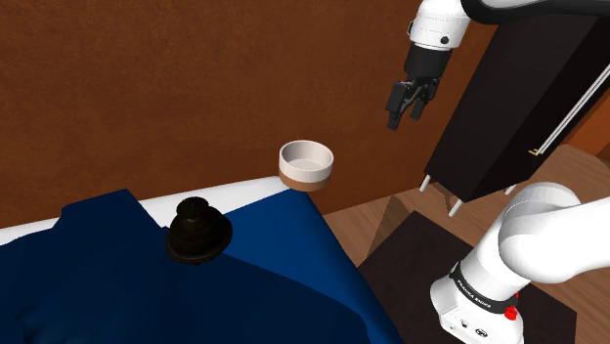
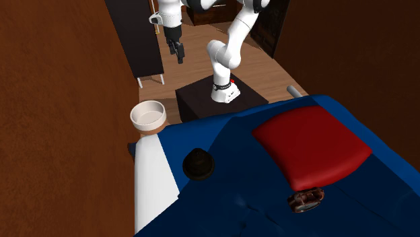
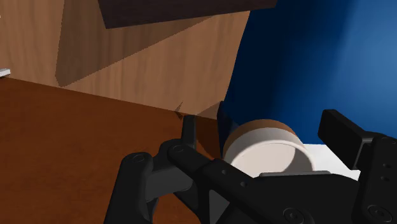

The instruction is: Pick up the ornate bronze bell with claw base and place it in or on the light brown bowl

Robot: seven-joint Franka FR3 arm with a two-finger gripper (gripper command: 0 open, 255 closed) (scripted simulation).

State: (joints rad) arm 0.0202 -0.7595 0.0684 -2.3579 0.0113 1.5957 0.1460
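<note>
The bell [image 1: 198,233] is not yet grasped; the hand [image 1: 403,115], spread wide and empty, must be lowered over it.

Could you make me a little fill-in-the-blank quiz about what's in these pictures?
1. The bell stands on a ____ cover.
2. The gripper hangs in the air, empty and ____.
3. The bowl has ____ in it.
4. The cushion is ____.
Missing words: blue; open; nothing; red.
</note>
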